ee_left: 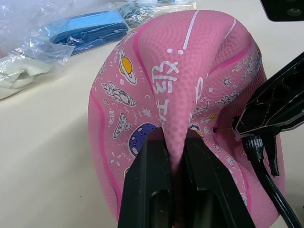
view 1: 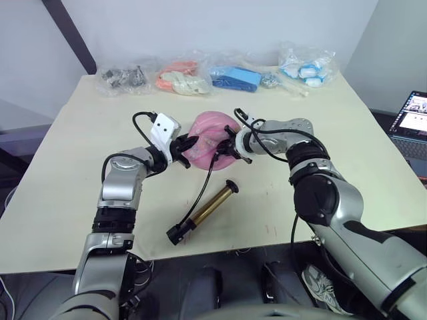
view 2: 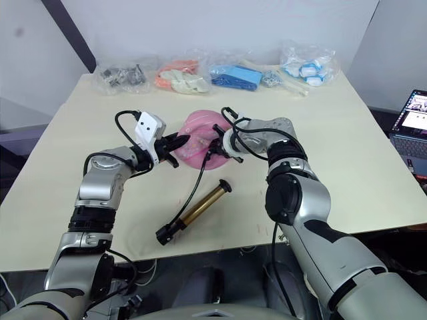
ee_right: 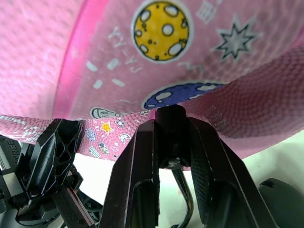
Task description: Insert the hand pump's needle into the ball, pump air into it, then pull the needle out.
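The pink ball, soft and folded, lies at the table's middle. My left gripper is shut on a raised fold of it. From the other side, my right gripper is shut on the small black fitting of the needle. The thin pin points at the dark valve hole and its tip is at the hole; how deep it sits I cannot tell. The gold-bronze hand pump lies flat on the table in front of the ball. Its black hose runs up to the right gripper.
Several plastic bags line the table's far edge: grey parts, orange and white items, blue items, white-blue items. A laptop stands off the table to the right. The table's front edge is close to the pump.
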